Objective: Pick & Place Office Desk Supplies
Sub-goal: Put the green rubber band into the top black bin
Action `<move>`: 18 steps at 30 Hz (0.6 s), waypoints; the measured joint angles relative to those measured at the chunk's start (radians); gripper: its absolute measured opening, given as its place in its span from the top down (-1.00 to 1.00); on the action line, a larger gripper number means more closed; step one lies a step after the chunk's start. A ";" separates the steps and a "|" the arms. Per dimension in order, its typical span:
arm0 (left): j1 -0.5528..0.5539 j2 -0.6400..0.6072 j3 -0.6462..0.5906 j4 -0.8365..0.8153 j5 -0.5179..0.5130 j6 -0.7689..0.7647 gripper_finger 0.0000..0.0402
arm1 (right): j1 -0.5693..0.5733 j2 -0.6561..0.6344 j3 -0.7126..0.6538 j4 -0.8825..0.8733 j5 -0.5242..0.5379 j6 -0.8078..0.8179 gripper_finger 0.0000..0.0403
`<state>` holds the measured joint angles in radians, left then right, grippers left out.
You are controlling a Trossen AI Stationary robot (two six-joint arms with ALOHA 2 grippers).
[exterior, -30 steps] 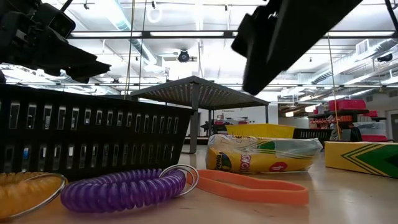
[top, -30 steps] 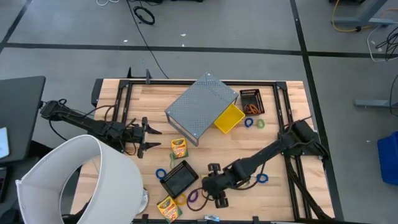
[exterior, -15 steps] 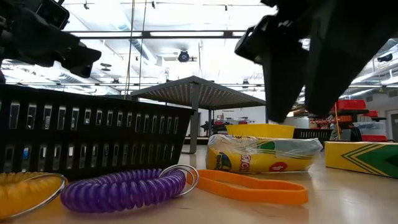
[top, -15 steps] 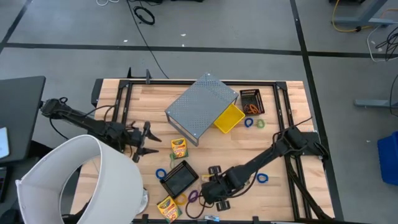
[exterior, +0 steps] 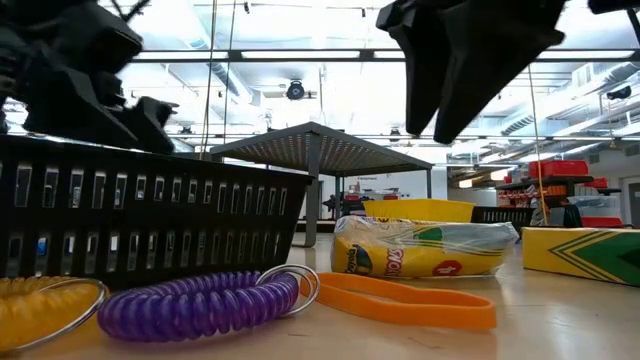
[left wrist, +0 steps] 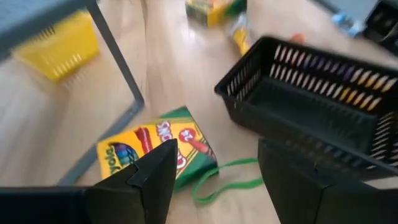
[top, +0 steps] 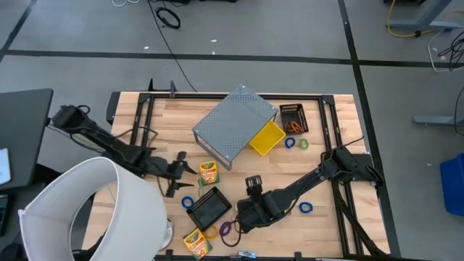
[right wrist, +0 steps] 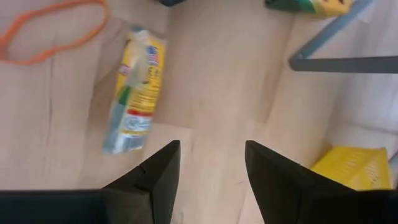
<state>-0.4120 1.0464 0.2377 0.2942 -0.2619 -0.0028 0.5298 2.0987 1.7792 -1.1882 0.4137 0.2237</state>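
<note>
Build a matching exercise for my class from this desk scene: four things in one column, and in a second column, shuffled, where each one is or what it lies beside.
Column 1
1. purple coil loop
2. yellow bin
3. crayon box
4. multicoloured packet

Column 2
A. under the edge of the grey mesh stand
B. ahead of the open right gripper, near an orange band
C. on the table in front of the black basket
D. ahead of the open left gripper, beside a thin green loop

Pairs: 1-C, 2-A, 3-D, 4-B
</note>
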 joint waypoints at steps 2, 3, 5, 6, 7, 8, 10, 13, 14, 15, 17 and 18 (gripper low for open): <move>0.000 0.082 0.035 -0.020 0.006 -0.023 -0.13 | -0.007 0.000 0.012 -0.014 0.002 0.004 0.07; 0.000 0.122 0.052 -0.033 0.007 -0.036 -0.13 | -0.009 0.000 0.017 -0.026 0.002 0.004 0.07; 0.001 0.192 0.078 -0.057 0.009 -0.060 -0.13 | -0.009 0.000 0.023 -0.040 0.005 0.003 0.07; 0.001 0.225 0.090 -0.069 0.009 -0.073 -0.13 | -0.008 0.000 0.023 -0.041 0.005 0.004 0.07; 0.001 0.251 0.098 -0.083 0.009 -0.087 -0.13 | -0.008 0.000 0.023 -0.044 0.004 0.003 0.07; 0.001 0.276 0.105 -0.093 0.008 -0.098 -0.13 | -0.007 0.000 0.023 -0.049 0.004 0.003 0.07; 0.006 0.315 0.113 -0.093 0.002 -0.123 -0.13 | -0.007 0.000 0.023 -0.055 0.004 0.004 0.07; 0.031 0.355 0.118 -0.092 0.002 -0.153 -0.13 | -0.006 0.000 0.023 -0.061 0.003 0.005 0.07; 0.044 0.365 0.120 -0.091 0.002 -0.161 -0.13 | -0.006 0.000 0.023 -0.061 0.004 0.005 0.07; 0.054 0.371 0.122 -0.091 0.003 -0.165 -0.13 | -0.006 0.000 0.023 -0.061 0.003 0.005 0.07; 0.074 0.388 0.128 -0.073 0.010 -0.162 -0.13 | -0.006 0.000 0.023 -0.061 0.004 0.005 0.07; 0.082 0.392 0.128 -0.060 0.019 -0.153 -0.13 | -0.006 0.000 0.023 -0.061 0.003 0.005 0.07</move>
<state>-0.3302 1.4383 0.3656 0.2345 -0.2432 -0.1563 0.5240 2.0983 1.8019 -1.2488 0.4171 0.2291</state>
